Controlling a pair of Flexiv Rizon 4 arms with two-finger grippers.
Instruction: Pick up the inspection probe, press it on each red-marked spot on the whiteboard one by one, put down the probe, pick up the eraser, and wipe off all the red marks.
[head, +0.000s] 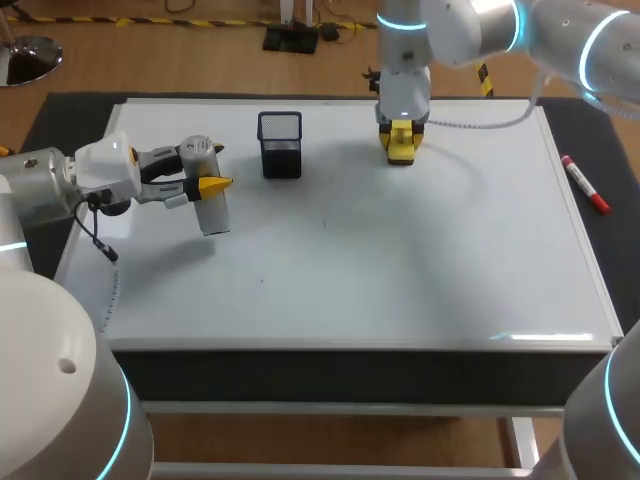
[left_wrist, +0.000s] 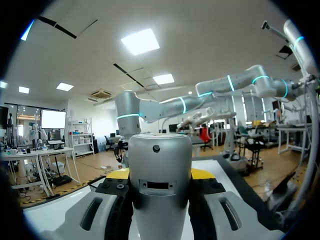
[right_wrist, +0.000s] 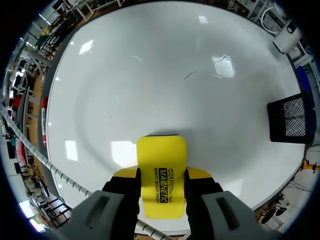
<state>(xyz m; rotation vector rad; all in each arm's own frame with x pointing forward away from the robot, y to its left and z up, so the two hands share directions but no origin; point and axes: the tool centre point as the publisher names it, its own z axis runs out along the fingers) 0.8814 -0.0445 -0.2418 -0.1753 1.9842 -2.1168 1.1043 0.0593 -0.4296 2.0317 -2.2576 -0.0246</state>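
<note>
The left tool (head: 213, 186) clamps the probe (left_wrist: 160, 200) above the whiteboard (head: 400, 260); the right tool (head: 401, 135) grips the eraser (right_wrist: 161, 172), seemingly resting on it.

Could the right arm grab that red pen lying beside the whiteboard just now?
Probably not yet: its pincer is shut on the yellow eraser. The red pen lies in the open, so only the full pincer hinders.

The whiteboard (head: 400, 280) is lit brightly from above. Glare patches are reflected on it, and soft shadows are cast across its surface.
</note>
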